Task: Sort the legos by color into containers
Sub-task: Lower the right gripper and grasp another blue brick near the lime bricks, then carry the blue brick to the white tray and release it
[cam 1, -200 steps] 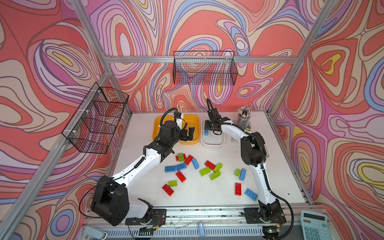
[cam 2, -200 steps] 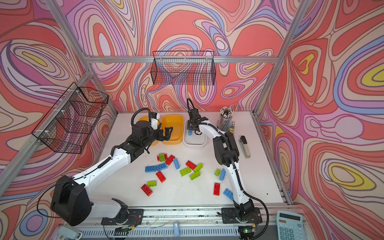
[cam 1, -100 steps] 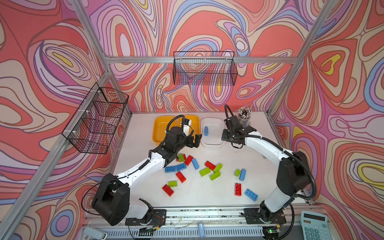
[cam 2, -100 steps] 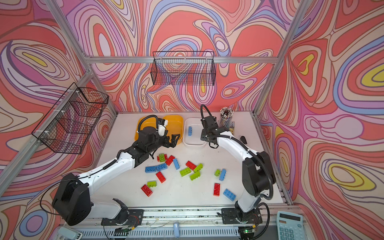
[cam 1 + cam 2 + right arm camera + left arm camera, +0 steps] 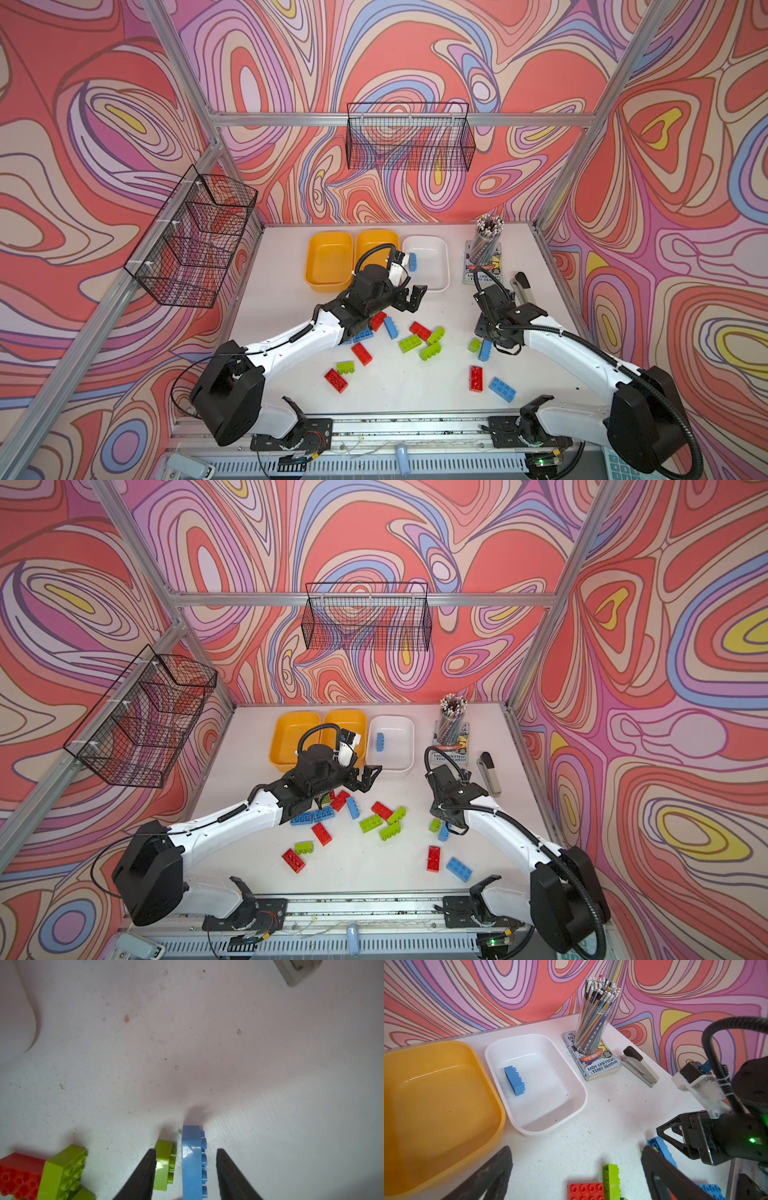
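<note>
A light blue studded plastic brick point(image 5: 192, 1163) lies on its side on the white tabletop point(image 5: 207, 1043), beside a small lime green brick point(image 5: 165, 1165), between the parted jaws of my right claw point(image 5: 186, 1150), while my left claw point(image 5: 577, 1148) hangs wide open near the white plastic tub point(image 5: 579, 1093).

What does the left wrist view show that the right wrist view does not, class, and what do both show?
Only left wrist: a blue brick inside the white tub, the yellow tub, a pencil cup on a book. Only right wrist: the gaps between the right pincer and the upended blue brick it straddles. Both: the table, that upended brick, a red brick beside a green brick.
</note>
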